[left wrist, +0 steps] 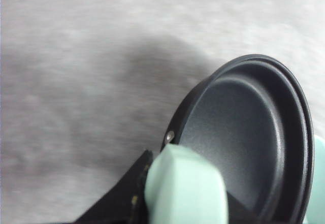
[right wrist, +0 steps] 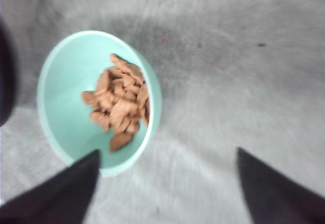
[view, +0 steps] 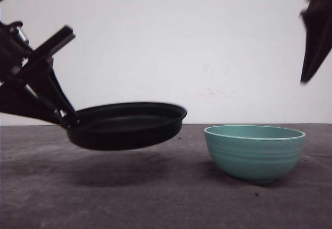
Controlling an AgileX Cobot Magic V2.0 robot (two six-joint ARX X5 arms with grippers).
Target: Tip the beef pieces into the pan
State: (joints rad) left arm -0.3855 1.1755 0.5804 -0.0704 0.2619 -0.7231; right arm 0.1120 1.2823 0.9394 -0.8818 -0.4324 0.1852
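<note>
— Pan (view: 127,125) first: where is it?

— Off the table (view: 155,198), held level in the air over the left part of the surface, its shadow on the grey cloth beneath. In the front view the left gripper (view: 59,116) has it by the handle side; the black arm runs off the left edge.

— Is the grip firm?

— The left wrist view shows the mint-green handle (left wrist: 185,188) lying between the black fingers (left wrist: 119,196), clamped, with the pan's dark inside bare.

— And the beef pieces (right wrist: 119,102)?

— Heaped in the teal bowl (view: 254,151), seen from above in the right wrist view: orange-brown chunks piled toward one side of the bowl's floor. The bowl stands on the table right of the pan, close beside it, nearer the right edge.

— The right gripper (right wrist: 167,183)?

— Its two dark fingertips (right wrist: 56,193) are spread wide, nothing between them, one tip over the bowl's rim in its own camera. In the front view the right arm (view: 316,37) hangs high at the upper right, well above the bowl. That view is blurred.
</note>
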